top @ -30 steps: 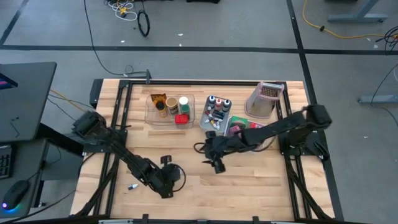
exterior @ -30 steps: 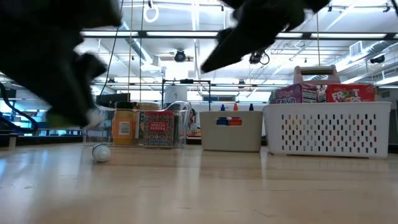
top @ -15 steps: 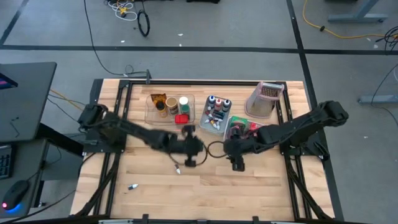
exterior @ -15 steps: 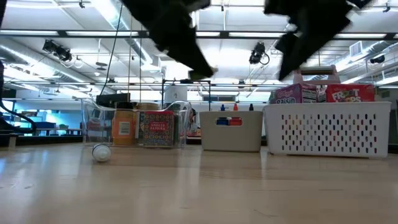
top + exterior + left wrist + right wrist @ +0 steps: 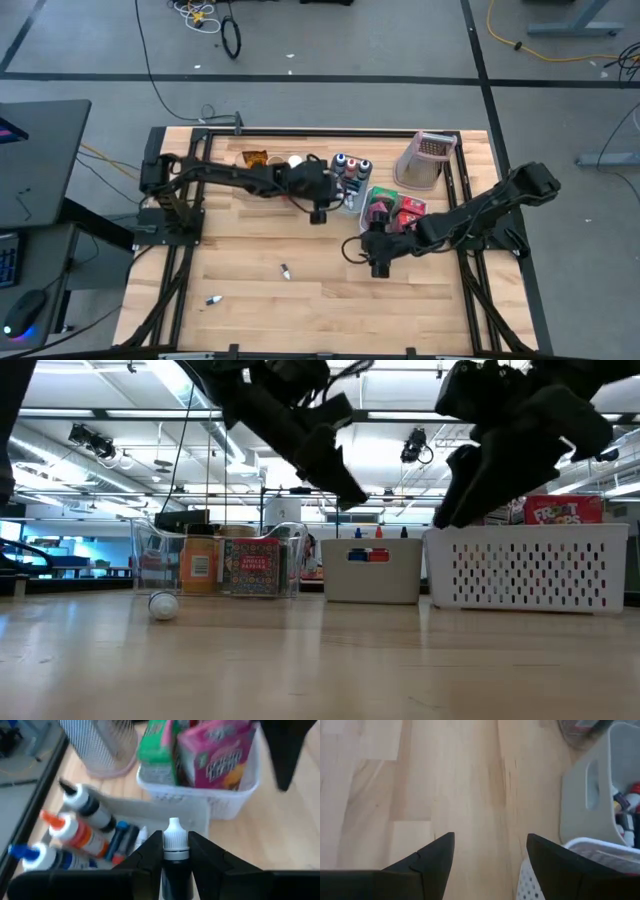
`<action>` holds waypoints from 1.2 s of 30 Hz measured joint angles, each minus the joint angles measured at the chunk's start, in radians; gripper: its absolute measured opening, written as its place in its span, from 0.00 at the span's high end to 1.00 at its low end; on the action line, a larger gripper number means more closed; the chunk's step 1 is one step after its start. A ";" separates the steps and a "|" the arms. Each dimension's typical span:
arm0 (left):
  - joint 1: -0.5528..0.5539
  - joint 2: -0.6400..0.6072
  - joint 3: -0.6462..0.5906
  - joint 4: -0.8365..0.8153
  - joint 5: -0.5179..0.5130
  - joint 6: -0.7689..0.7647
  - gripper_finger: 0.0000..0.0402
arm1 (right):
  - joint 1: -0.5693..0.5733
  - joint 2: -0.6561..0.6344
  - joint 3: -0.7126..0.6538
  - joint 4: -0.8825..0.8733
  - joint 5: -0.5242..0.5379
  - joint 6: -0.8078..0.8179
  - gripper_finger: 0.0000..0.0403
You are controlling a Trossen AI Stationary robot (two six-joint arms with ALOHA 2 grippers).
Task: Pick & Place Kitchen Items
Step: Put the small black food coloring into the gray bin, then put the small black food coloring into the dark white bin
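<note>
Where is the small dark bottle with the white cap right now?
In the left wrist view, the small dark white-capped bottle sits clamped in the left gripper, above the grey bin of bottles.

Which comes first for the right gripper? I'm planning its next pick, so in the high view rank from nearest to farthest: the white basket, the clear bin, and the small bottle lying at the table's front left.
From the right gripper:
1. White basket, just behind it, right of centre.
2. Clear bin, at the back, left of centre.
3. Small bottle, at the front left.
</note>
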 joint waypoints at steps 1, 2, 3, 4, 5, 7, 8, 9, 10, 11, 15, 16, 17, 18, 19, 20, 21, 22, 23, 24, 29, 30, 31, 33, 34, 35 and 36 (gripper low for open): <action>0.013 0.002 -0.001 -0.012 0.012 0.000 0.78 | -0.001 0.000 -0.014 0.031 0.000 -0.013 0.35; 0.022 0.014 -0.001 0.002 0.020 -0.003 0.77 | -0.002 0.000 -0.028 0.072 -0.001 -0.019 0.35; 0.031 0.026 0.002 0.022 0.024 -0.005 0.77 | -0.002 0.000 -0.042 0.104 0.001 -0.023 0.35; 0.039 0.031 0.000 0.010 0.025 -0.007 0.76 | -0.002 0.000 -0.053 0.121 0.005 -0.030 0.35; 0.044 0.031 -0.004 -0.001 0.025 -0.007 0.76 | -0.002 0.000 -0.064 0.132 0.007 -0.043 0.35; 0.051 0.051 0.003 0.046 0.025 0.020 0.74 | -0.002 0.001 -0.076 0.170 0.008 -0.064 0.35; 0.055 0.058 0.003 0.048 0.025 0.035 0.73 | -0.002 0.000 -0.080 0.191 0.008 -0.075 0.35; 0.060 0.063 0.000 0.031 0.025 0.039 0.72 | -0.002 0.000 -0.084 0.210 0.007 -0.083 0.35; 0.064 0.078 -0.002 0.035 0.024 0.040 0.71 | -0.002 0.000 -0.089 0.225 0.007 -0.092 0.35; 0.067 0.093 0.000 0.047 0.022 0.040 0.70 | -0.002 0.000 -0.091 0.232 0.007 -0.107 0.35; 0.079 0.097 0.000 0.024 0.016 0.038 0.65 | -0.002 0.000 -0.091 0.261 0.007 -0.130 0.35; 0.079 0.095 0.000 0.017 0.014 0.038 0.64 | -0.002 0.000 -0.091 0.265 0.007 -0.131 0.35; 0.079 0.095 0.000 0.013 0.012 0.038 0.63 | -0.002 0.000 -0.091 0.270 0.007 -0.131 0.35; 0.076 0.091 0.000 0.010 0.008 0.038 0.62 | -0.002 0.000 -0.091 0.274 0.007 -0.131 0.35; 0.071 0.083 -0.001 0.007 0.001 0.037 0.61 | -0.002 0.000 -0.091 0.276 0.007 -0.131 0.35; 0.065 0.071 -0.001 0.010 -0.008 0.035 0.60 | -0.002 0.000 -0.091 0.278 0.006 -0.131 0.35; 0.059 0.056 -0.001 0.014 -0.017 0.033 0.60 | -0.002 0.000 -0.091 0.280 0.006 -0.131 0.35; 0.051 0.037 0.000 0.007 -0.027 0.029 0.60 | -0.002 0.000 -0.091 0.285 0.005 -0.131 0.35; 0.044 0.018 0.000 -0.012 -0.041 0.021 0.60 | -0.002 0.000 -0.091 0.293 0.004 -0.131 0.35; 0.033 0.000 0.000 -0.028 -0.057 0.009 0.61 | -0.002 0.000 -0.091 0.301 0.000 -0.129 0.35; -0.022 -0.143 0.001 -0.189 -0.122 0.029 0.65 | -0.002 0.000 -0.091 0.351 -0.004 -0.124 0.35; -0.033 -0.178 0.001 -0.243 -0.126 0.030 0.66 | -0.003 0.000 -0.091 0.365 -0.004 -0.124 0.35; -0.046 -0.210 0.000 -0.270 -0.129 0.026 0.67 | -0.003 0.000 -0.091 0.384 -0.007 -0.124 0.35; -0.071 -0.271 0.000 -0.318 -0.132 0.015 0.68 | -0.003 0.000 -0.091 0.410 -0.011 -0.123 0.35; -0.083 -0.305 0.000 -0.348 -0.132 0.008 0.68 | -0.002 0.001 -0.091 0.425 -0.012 -0.123 0.35; -0.093 -0.336 -0.001 -0.374 -0.132 0.002 0.68 | -0.003 0.001 -0.091 0.442 -0.012 -0.122 0.35; -0.107 -0.363 0.000 -0.383 -0.132 -0.007 0.68 | -0.002 0.001 -0.091 0.457 -0.012 -0.122 0.35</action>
